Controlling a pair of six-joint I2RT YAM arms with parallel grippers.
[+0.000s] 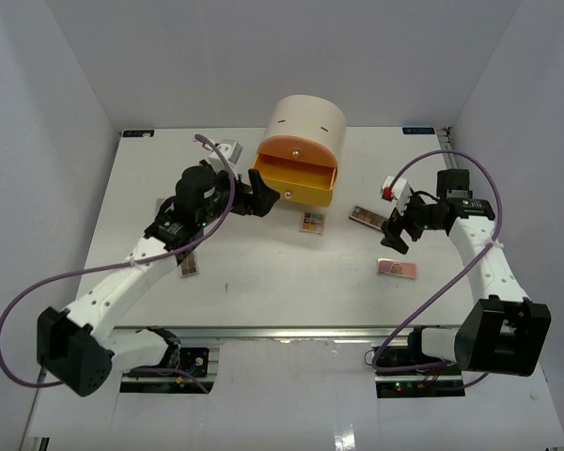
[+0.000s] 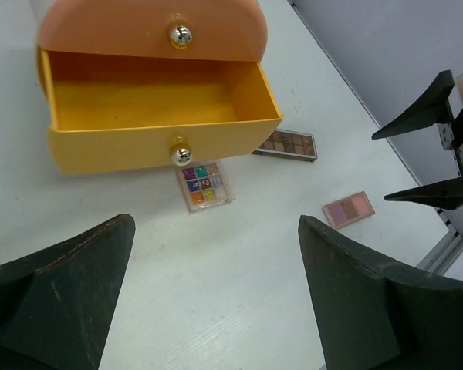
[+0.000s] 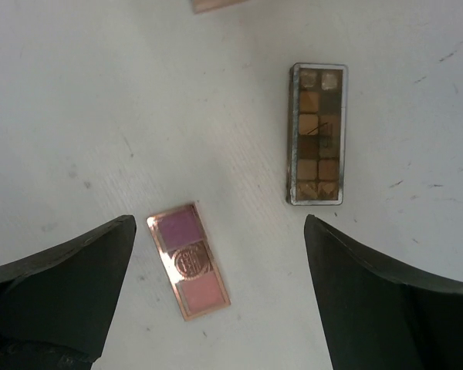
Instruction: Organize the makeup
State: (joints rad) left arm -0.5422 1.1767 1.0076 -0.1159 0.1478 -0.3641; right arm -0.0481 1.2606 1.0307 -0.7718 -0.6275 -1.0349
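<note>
Top external: white table (image 1: 291, 277), grey walls (image 1: 263, 56); left claw (image 1: 266, 191), right claw (image 1: 394, 233) both wide.

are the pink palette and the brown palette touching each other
Apart. The right wrist view shows a strip of bare table between the pink palette and the brown palette.

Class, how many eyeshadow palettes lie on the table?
4: multicoloured palette in front of the drawer, brown palette right of it, pink palette nearer the right arm, fourth palette by the left arm. The arms may hide others.
</note>
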